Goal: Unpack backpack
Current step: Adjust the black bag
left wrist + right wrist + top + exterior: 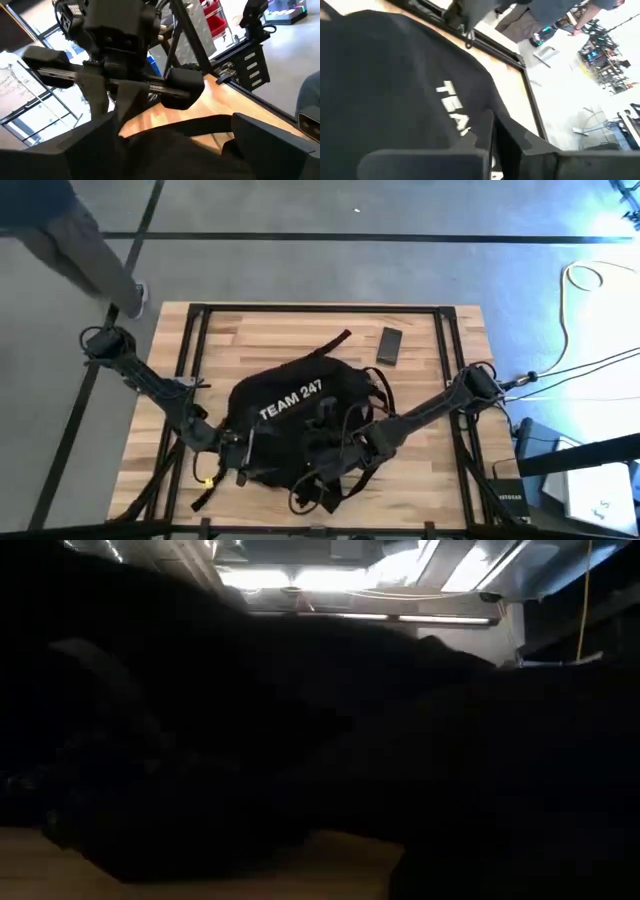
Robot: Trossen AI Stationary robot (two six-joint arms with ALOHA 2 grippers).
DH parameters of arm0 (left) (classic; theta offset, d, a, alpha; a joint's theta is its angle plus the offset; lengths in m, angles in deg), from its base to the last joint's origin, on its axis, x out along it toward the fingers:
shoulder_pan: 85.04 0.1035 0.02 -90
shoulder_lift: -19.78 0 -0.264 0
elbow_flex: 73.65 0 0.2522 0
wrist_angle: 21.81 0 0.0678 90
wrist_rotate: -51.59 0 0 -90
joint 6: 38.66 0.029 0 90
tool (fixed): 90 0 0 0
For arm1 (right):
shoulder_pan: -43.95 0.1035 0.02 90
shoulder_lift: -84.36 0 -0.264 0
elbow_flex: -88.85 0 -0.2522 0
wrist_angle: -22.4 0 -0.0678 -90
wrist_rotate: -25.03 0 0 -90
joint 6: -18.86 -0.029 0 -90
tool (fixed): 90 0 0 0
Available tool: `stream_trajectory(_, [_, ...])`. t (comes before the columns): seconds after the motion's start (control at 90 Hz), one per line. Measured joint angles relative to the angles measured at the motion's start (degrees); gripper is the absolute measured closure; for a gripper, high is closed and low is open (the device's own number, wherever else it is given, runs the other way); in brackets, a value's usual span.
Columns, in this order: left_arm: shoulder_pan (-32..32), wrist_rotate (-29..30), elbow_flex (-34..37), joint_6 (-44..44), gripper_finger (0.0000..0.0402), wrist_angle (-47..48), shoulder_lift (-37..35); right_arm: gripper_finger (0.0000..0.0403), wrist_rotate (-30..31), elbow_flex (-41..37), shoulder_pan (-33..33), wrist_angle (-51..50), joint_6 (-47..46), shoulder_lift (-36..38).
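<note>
The big black soft cloth backpack (290, 420) with white letters sits near the table's front edge. The left claw (228, 448) and right claw (352, 452) press against it; I cannot tell their grip. Find the zipper first, then pull slowly.

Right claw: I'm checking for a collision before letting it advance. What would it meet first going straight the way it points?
Most likely the backpack. In the right wrist view its black fabric with the white lettering fills the space just ahead of the right claw. Depth is unclear, so it may already be touching.
</note>
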Motion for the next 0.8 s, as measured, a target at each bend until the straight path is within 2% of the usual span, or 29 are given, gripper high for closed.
stream_trajectory(0.178, [-1.07, 0.24, 0.00, -0.24, 0.0027, -1.60, 0.03, 0.0403, 0.69, 1.05, -0.12, -0.30, 1.62, -0.02])
stream_trajectory(0.289, [-2.20, 0.51, -0.20, -1.02, 0.0027, -1.57, 0.03, 0.0403, -2.19, 1.49, 0.01, -1.72, 1.37, -0.02])
stream_trajectory(0.367, [-3.58, 1.30, -0.28, -1.01, 0.0027, 2.12, 0.01, 0.0401, -4.65, 1.49, 0.34, -4.93, -1.65, -0.08])
stream_trajectory(0.411, [-4.61, 4.60, -0.28, -0.63, 0.0027, 5.78, 0.01, 0.0398, -5.98, 1.48, 0.49, -7.74, -5.06, -0.09])
stream_trajectory(0.489, [-5.86, 15.01, -0.26, -4.83, 0.0027, 11.22, 0.03, 0.0383, -6.08, 1.45, 0.45, -13.82, -12.10, -0.11])
stream_trajectory(0.544, [-5.46, 21.10, -0.02, -8.64, 0.0027, 12.54, -0.18, 0.0364, -4.83, 1.42, 0.15, -17.78, -15.53, -0.13])
stream_trajectory(0.6, [-4.27, 24.12, 0.17, -12.53, 0.0027, 12.70, -0.56, 0.0338, -3.59, 1.42, -0.56, -20.86, -17.79, -0.13])
stream_trajectory(0.8, [1.75, 22.84, 0.17, -24.48, 0.0027, 16.76, -2.57, 0.0200, -5.42, 0.88, -4.97, -25.68, -19.70, -0.13])
